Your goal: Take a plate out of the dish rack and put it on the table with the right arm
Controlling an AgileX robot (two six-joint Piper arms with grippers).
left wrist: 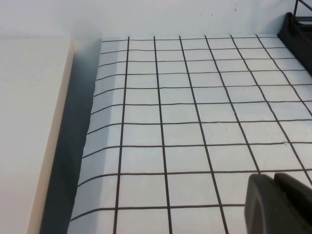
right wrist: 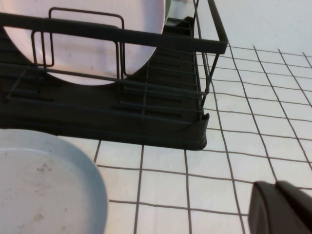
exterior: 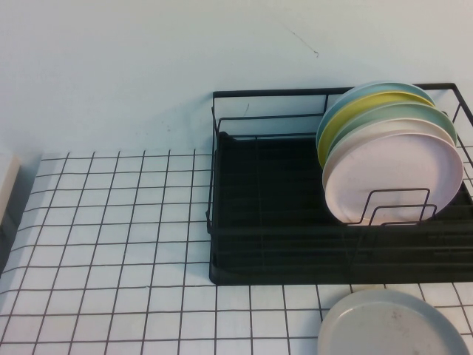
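Observation:
The pale grey-white plate (exterior: 392, 325) lies flat on the table (exterior: 111, 244), in front of the dish rack's (exterior: 266, 214) near right corner. In the right wrist view the plate (right wrist: 44, 185) lies beside the rack (right wrist: 146, 38). My right gripper (right wrist: 276, 184) is shut and empty, above bare table (right wrist: 219, 161), apart from the plate. My left gripper (left wrist: 274, 176) is shut and empty over the table's left part (left wrist: 195, 122). Neither gripper shows in the high view.
A pale pink plate (exterior: 395, 177) stands upright in the rack's right end, with green (exterior: 414, 115), yellow (exterior: 369, 107) and blue (exterior: 362, 92) plates behind it. A beige board (left wrist: 29, 122) lies off the table's left edge. A pale wall runs behind.

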